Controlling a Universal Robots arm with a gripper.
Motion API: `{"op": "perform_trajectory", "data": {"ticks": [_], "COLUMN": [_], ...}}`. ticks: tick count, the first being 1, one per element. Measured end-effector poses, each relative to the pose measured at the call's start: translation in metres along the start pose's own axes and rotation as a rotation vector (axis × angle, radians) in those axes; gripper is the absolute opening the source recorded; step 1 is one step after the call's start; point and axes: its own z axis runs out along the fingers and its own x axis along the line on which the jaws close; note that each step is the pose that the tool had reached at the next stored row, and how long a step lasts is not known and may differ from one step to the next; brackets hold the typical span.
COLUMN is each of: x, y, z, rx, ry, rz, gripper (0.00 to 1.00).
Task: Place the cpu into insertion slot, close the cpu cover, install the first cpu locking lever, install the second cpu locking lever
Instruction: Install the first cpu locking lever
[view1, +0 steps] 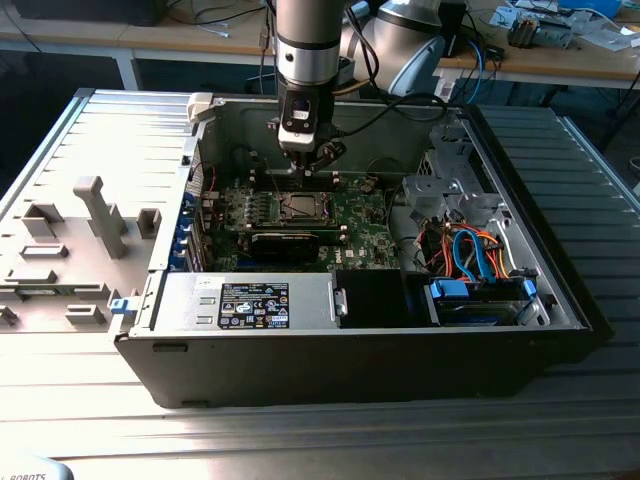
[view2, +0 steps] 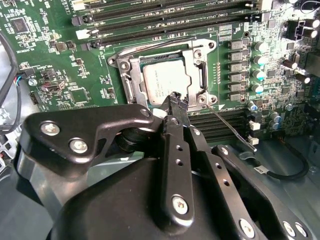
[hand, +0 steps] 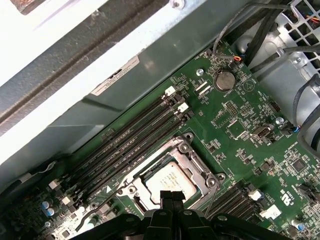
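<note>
As the cpu sits in the insertion slot under the closed cpu cover | claw narrow, tips together, empty, at the cover's edge | step judged: lever locking; calls for a fine press on the thin wire lever | latch state unclear.

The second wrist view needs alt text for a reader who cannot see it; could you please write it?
The cpu sits in the green board, with the cpu cover lying flat around it. The black gripper, shut, has its tips at a corner of the cpu, and a thin wire lever sticks out from the cover beside them.
</note>
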Motion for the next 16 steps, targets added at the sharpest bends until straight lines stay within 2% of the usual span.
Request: {"op": "perform_trajectory", "data": {"ticks": [16], "x": [0.0], "y": [0.0], "z": [0.0], "rx": [-0.0006], "ry": [-0.0001], "rz": [-0.029], "gripper": [0.11]}}
